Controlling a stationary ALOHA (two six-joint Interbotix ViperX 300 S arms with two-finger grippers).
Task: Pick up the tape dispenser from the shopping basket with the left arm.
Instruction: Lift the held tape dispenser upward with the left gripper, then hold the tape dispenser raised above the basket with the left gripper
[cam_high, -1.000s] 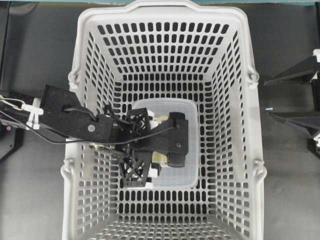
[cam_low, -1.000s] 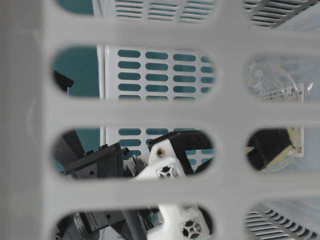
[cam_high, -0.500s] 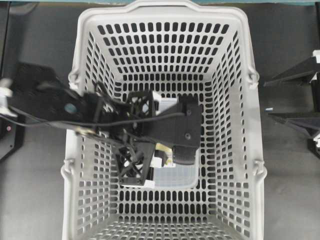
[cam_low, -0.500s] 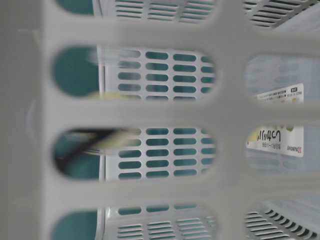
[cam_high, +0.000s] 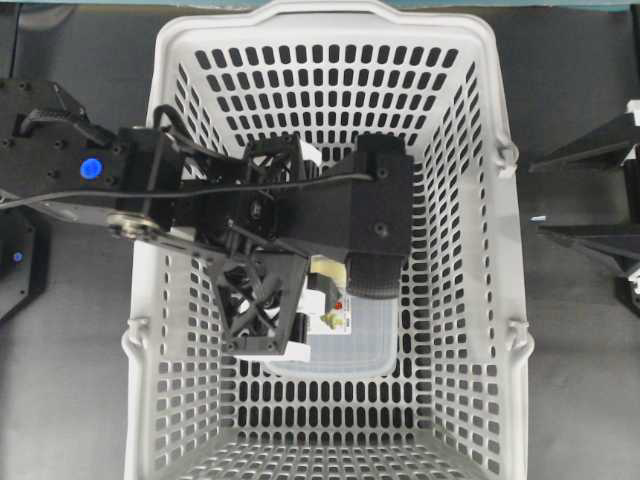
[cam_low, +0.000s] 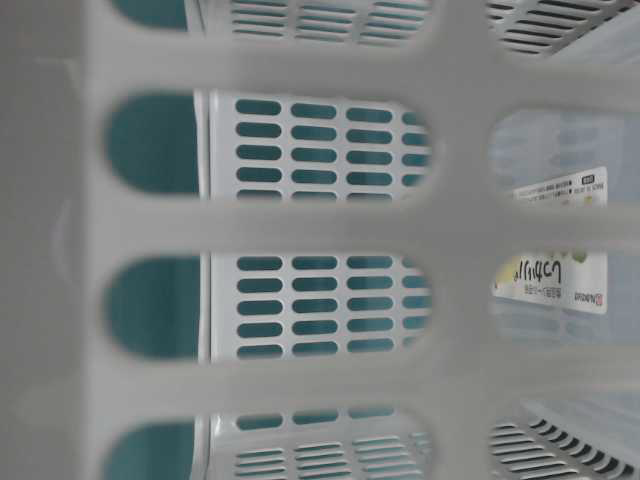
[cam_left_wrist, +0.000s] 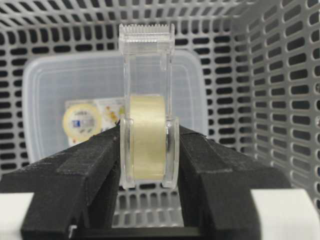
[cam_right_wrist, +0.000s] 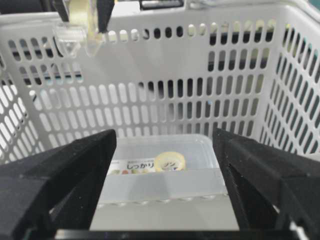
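My left gripper is shut on the tape dispenser, a clear plastic holder with a toothed edge and a cream tape roll. It holds the dispenser upright, well above the floor of the light grey shopping basket. From overhead, the left arm's wrist block hangs over the basket's middle, and only a cream bit of the dispenser shows under it. In the right wrist view the dispenser hangs near the far rim. My right gripper is open and empty, outside the basket.
A translucent rounded plastic box lies on the basket floor under the left gripper. Its white-and-yellow label with Japanese lettering shows through. The basket's slotted walls close in on all sides. The right arm's wedge parts sit at the right edge.
My left gripper has risen from the plastic box with the tape dispenser in it. It has left the table-level view. The right arm has not moved.
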